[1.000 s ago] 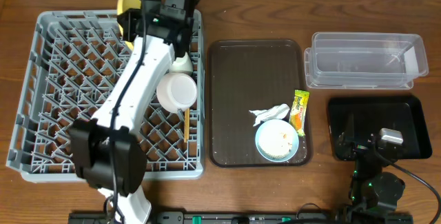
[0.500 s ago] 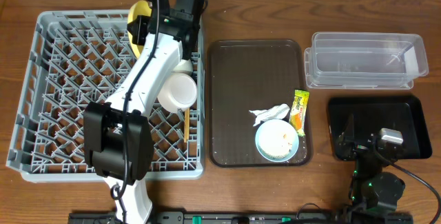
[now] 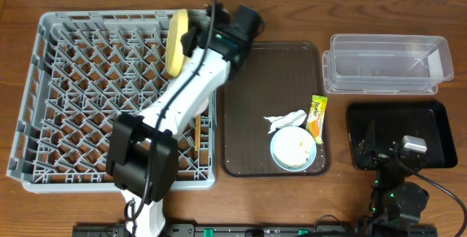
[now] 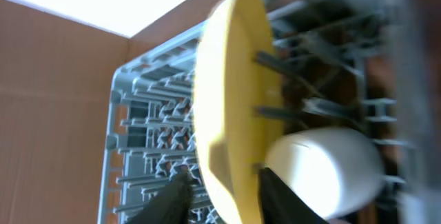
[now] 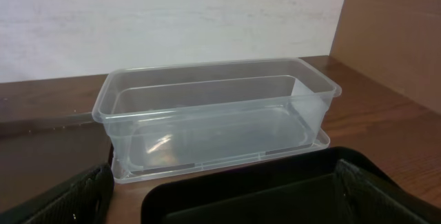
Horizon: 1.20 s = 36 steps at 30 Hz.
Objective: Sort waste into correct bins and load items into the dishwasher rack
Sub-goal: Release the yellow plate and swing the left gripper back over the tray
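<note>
At the near right edge of the surface (image 3: 343,200), the right claw (image 5: 220,195) hangs wide and empty over the shallow black tray (image 3: 430,117), with the clear container (image 3: 379,65) just beyond it, nothing in either. To its left, the brown tray (image 3: 255,84) carries the light blue bowl (image 3: 276,149) with rice scraps (image 3: 295,148) in it. The crumpled napkin (image 3: 286,120) touches the bowl's far rim and the snack wrapper (image 3: 317,117) lies just beside them. The chopsticks (image 3: 196,131) lie in the grey rack (image 3: 73,84) near its right wall. At the rack's far side the yellow plate (image 4: 227,100) stands on edge among the pegs, a white cup or bowl (image 4: 324,169) close against its face. The left claw (image 4: 224,193) straddles the plate's rim, one finger on each side, but the blurred wrist view does not show whether the fingers press it or have let go. The step in hand looks like seating and releasing the plate. To do it well, let the rim settle between two pegs before the fingers part. Then lift away along the plate's own plane, so neither finger drags it over or knocks the white piece.
</note>
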Motion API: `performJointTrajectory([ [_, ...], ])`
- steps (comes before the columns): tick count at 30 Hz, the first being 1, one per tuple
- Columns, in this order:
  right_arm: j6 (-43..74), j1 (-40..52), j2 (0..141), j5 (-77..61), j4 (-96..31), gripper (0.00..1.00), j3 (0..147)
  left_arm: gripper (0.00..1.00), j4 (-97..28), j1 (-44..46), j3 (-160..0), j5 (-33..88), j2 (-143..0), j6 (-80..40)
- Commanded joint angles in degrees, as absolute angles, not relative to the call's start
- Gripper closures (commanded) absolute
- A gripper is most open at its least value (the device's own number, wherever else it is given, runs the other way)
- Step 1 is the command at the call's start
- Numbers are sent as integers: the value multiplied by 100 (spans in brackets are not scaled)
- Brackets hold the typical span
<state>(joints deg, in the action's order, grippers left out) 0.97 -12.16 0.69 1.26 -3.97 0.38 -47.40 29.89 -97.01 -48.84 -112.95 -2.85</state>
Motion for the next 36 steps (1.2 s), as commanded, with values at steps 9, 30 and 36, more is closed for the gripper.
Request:
performJointTrajectory([
  [9, 56, -1258, 32, 141, -416, 1, 32, 36, -5006, 3127, -9751, -4458, -10534, -1081],
  [30, 56, -1258, 32, 141, -416, 1, 32, 57, -6189, 3804, -8366, 661, -8799, -2152],
  [36, 56, -1258, 32, 141, -416, 1, 32, 55, -4753, 4287, -6932, 666, -8805, -2556],
])
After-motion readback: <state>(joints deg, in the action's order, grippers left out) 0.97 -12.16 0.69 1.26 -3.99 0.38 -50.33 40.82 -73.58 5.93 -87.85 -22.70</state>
